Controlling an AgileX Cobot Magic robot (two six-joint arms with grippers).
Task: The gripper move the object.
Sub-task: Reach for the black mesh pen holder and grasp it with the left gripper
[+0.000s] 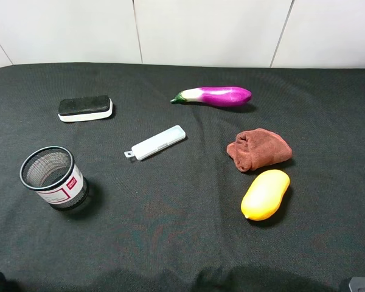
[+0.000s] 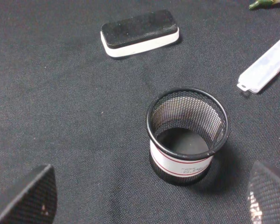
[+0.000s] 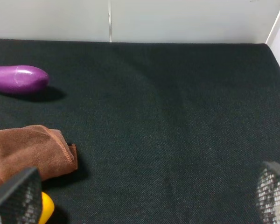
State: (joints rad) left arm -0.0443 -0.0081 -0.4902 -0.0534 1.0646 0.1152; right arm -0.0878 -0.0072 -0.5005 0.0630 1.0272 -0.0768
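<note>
Widely spread, the fingers [image 2: 28, 198] of the left gripper [image 2: 151, 168] hold nothing. The pen cup [image 2: 186, 135], black mesh and upright, stands well below and ahead of their tips, touching neither. An eraser block [image 2: 140, 33] lies farther ahead. The right gripper [image 3: 144, 186] is equally wide and empty, with a brown cloth [image 3: 30, 149] just beyond one finger.

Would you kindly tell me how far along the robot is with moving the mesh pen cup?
Done: nothing that shows; the pen cup stands upright on the black cloth, ungripped. In hand: the left pincer is open, with the cup ahead of its fingertips and apart from them. Left: closing in, gripping the cup and moving it.
</note>
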